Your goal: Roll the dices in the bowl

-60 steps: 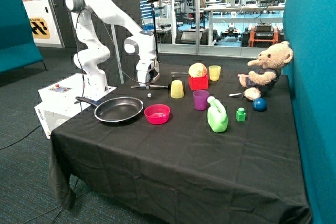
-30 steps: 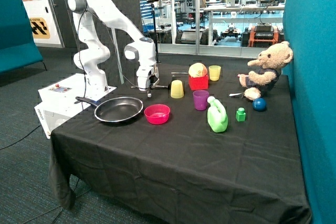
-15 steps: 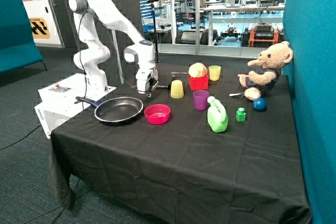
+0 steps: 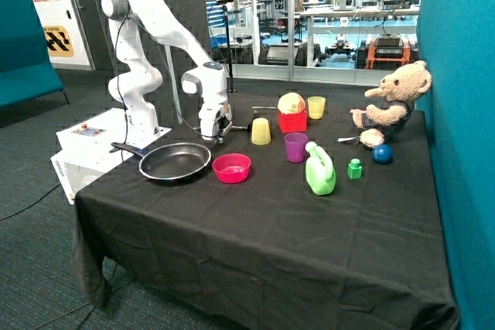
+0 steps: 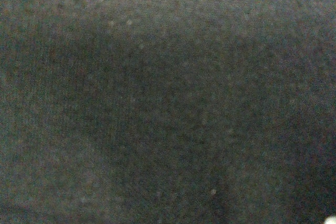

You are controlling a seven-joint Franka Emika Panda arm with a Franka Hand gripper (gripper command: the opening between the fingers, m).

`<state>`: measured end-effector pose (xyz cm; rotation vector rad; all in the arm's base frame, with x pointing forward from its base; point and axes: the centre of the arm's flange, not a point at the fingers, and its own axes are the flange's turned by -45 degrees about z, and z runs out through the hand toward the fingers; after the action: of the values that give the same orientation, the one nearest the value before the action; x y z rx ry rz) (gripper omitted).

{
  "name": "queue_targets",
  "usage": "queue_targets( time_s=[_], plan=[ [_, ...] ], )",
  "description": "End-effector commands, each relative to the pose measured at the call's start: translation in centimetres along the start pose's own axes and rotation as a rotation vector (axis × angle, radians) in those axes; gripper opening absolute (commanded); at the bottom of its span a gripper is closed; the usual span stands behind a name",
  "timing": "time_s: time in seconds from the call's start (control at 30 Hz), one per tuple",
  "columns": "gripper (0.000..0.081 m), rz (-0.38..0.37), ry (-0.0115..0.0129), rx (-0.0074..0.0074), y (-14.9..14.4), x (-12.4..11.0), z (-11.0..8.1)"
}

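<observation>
The pink bowl (image 4: 231,168) stands on the black tablecloth beside the black frying pan (image 4: 175,161) and looks empty from here. My gripper (image 4: 213,138) is down at the cloth just behind the pan and the bowl, next to the yellow cup (image 4: 261,130). No dice show in the outside view; the gripper covers the spot where it rests. The wrist view is filled with black cloth (image 5: 168,98) very close up, with a small white speck (image 5: 331,220) at one corner that may be a die.
A purple cup (image 4: 295,147), a green jug (image 4: 320,171), a red box (image 4: 292,120) with a ball, a second yellow cup (image 4: 316,107), a green block (image 4: 354,168), a blue ball (image 4: 382,153) and a teddy bear (image 4: 390,104) stand further along the table.
The arm has lowered the gripper to the cloth behind the pan and shifted it slightly towards the pan. The small white die seen there earlier is now hidden by the gripper.
</observation>
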<state>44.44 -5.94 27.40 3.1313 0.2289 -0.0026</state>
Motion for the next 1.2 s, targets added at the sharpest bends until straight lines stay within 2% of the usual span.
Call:
queue_targets(
  time_s=[0.0,0.6,0.7,0.8,0.83,0.93,1.17],
  plan=[
    [0.0324,0.000,0.0018,0.0018,0.07,-0.06,0.43],
    [0.0283,-0.011,0.0018,0.0018,0.04,0.07,0.58],
    [0.0237,-0.011,0.0018,0.0018,0.02,-0.09,0.65],
    [0.0057,-0.009,0.0018,0.0018,0.00,-0.29,0.69],
    [0.0028,-0.001,0.0018,0.0018,0.00,-0.34,0.67],
    [0.0004,-0.001,0.0018,0.0018,0.03,-0.37,0.58],
    [0.0000,-0.016,0.0018,0.0017,-0.06,-0.31,0.55]
  ],
)
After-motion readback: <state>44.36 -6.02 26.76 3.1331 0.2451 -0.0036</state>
